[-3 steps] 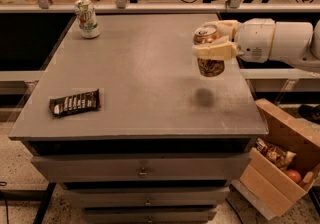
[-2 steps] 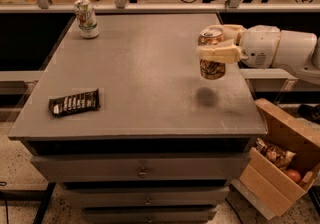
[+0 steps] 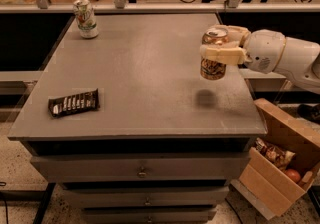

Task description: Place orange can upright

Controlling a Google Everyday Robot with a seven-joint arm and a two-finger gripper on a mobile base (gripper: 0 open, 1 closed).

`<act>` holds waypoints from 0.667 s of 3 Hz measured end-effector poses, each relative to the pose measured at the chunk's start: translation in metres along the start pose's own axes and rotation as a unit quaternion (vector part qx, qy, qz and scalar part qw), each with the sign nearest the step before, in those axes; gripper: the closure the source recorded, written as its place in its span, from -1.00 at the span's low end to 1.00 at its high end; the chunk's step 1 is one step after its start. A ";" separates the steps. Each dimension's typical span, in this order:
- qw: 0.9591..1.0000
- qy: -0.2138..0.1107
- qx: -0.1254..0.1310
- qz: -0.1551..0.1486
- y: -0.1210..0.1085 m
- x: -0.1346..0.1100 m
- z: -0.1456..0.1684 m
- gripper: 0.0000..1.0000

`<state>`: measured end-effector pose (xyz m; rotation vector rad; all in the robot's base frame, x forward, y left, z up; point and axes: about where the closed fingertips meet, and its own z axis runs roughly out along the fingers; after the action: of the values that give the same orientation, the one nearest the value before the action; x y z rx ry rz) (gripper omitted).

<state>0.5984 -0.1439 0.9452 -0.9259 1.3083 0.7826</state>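
Orange can [image 3: 212, 70] upright, clamped mid-body in gripper [image 3: 218, 52] reaching in from right, held clear above table [image 3: 150, 68] near its right edge, shadow [image 3: 205, 99] beneath; 1 white-green can [image 3: 86, 18] stands back-left, dark snack bar [image 3: 74, 103] front-left, both well apart.

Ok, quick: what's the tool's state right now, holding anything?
Tool: shut on the orange can, held upright in the air over the right side of the table.
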 end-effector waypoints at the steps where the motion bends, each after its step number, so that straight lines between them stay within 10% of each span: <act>1: 1.000 -0.003 0.001 0.007 0.001 0.000 -0.010 0.65; 2: 1.000 -0.010 -0.007 0.028 0.004 0.002 -0.022 0.19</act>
<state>0.5851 -0.1622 0.9419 -0.8929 1.3171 0.8436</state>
